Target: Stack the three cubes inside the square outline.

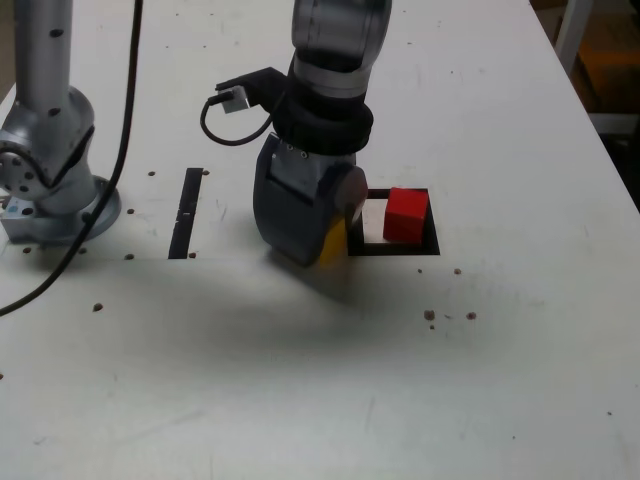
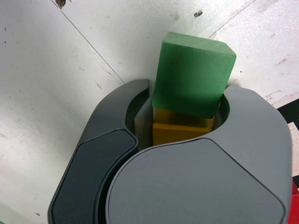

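Note:
In the wrist view a green cube sits on top of a yellow cube. My gripper has its dark jaws closed in against the sides of this pair, gripping the yellow one. The exterior view shows the gripper reaching down to the table just left of the square outline. Only a yellow cube corner shows under it, and the green cube is hidden there. The red cube stands inside the outline, toward its right side.
A thin black strip lies on the white table at the exterior view's left. The arm's grey base and its black cable stand at the far left. Small dark specks dot the table.

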`<state>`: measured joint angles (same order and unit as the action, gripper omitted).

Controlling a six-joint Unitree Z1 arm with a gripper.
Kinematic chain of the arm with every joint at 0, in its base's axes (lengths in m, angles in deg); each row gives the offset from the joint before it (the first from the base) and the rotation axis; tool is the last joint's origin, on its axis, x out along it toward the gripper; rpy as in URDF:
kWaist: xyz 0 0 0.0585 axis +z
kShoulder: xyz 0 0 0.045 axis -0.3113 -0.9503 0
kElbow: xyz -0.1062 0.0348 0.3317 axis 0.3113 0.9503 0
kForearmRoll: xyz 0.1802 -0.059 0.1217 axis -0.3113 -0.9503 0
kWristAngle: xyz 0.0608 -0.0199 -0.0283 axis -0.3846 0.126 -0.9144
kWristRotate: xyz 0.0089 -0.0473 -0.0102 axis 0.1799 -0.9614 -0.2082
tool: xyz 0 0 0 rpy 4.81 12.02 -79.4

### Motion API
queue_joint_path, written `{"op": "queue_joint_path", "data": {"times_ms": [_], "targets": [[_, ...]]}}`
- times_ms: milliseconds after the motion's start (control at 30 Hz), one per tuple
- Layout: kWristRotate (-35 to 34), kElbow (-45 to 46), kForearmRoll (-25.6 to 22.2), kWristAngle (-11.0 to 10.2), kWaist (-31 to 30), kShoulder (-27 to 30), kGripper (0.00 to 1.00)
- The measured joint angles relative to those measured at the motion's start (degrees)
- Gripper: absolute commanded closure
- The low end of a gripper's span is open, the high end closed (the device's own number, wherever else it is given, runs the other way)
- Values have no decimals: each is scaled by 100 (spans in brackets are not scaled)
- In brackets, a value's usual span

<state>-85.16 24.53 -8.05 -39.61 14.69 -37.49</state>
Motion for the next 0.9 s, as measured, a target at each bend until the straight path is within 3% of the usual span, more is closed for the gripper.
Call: {"op": "queue_joint_path", "data": {"times_ms": [133,400,667,900], "targets": [[67,-112,-159,-23,0,71,65],[218,-474,-838,-267,131,367,65],[375,-688,-1361,-324,217,479,67],[1620,-1525,-1952,-797,470,422,67]]}}
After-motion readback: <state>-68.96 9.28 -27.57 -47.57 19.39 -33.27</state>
